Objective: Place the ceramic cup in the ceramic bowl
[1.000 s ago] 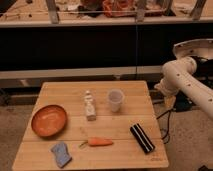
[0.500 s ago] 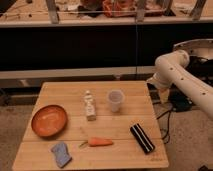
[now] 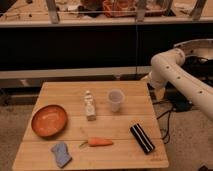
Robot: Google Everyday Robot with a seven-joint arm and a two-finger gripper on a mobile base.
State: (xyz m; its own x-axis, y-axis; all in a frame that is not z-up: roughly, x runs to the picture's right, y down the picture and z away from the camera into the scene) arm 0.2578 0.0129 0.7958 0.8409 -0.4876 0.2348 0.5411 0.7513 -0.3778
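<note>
camera view | ceramic cup (image 3: 115,100) on table (image 3: 60,92), left of hand (image 3: 159,90) | hand off table's right edge, state cannot tell

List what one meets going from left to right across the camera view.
bowl → bottle → cup → black block → arm. The cloth and carrot overlap others, so they are left out. The gripper is in view on the arm, at the right.

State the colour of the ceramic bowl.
Glossy orange-brown, seen in the camera view; the ceramic bowl sits left on the table, the gripper beyond its right edge.
</note>
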